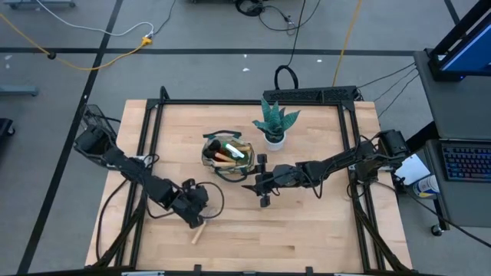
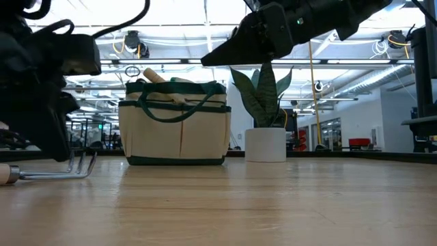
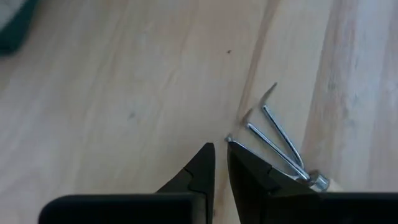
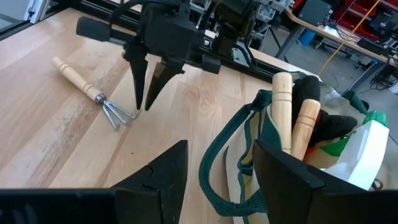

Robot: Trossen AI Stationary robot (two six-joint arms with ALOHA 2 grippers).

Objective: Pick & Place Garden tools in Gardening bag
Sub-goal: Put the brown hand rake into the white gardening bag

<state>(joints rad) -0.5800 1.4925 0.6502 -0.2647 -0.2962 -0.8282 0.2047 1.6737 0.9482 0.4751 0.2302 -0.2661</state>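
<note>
The small hand rake with a pale wooden handle and bent metal tines (image 4: 93, 93) lies flat on the light wooden table (image 1: 307, 238), free of any grip. Just beside its tines hangs the left gripper (image 4: 149, 102), its dark fingers drawn nearly together with a thin slit between them, empty. Farther out sits the round tan fabric bag with dark green trim and loop handles (image 2: 176, 123), wooden handles poking out. The right gripper (image 1: 261, 186) hovers close by the bag, fingers spread apart, empty. Beyond it stands the teal spiky plant in a white pot (image 1: 274, 123).
</note>
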